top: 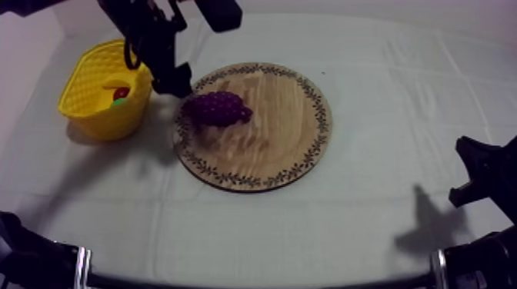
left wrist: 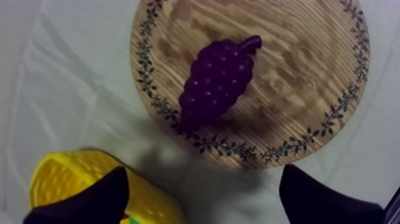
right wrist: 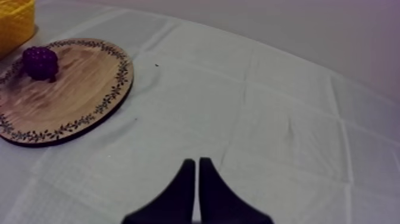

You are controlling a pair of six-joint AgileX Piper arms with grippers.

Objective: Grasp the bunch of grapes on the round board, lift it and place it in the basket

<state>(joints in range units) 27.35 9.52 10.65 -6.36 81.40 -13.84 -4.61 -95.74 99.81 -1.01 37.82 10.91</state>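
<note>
The purple bunch of grapes [top: 218,108] lies on the left part of the round wooden board [top: 285,138], stem towards the board's middle. My left gripper [top: 175,83] hangs over the gap between the yellow basket [top: 96,104] and the board's left rim. In the left wrist view its fingers [left wrist: 89,199] stand wide apart, open, with nothing between them; the grapes [left wrist: 217,80] lie beyond them on the board [left wrist: 309,71], and the basket [left wrist: 65,176] is under one finger. My right gripper [top: 468,173] rests at the table's right side, shut [right wrist: 196,167] on nothing.
A small red fruit [top: 121,93] lies in the basket with bits of yellow and green beside it. From the right wrist view the board [right wrist: 77,101] with the grapes [right wrist: 40,62] is far off, and grey-white cloth [right wrist: 250,107] lies between.
</note>
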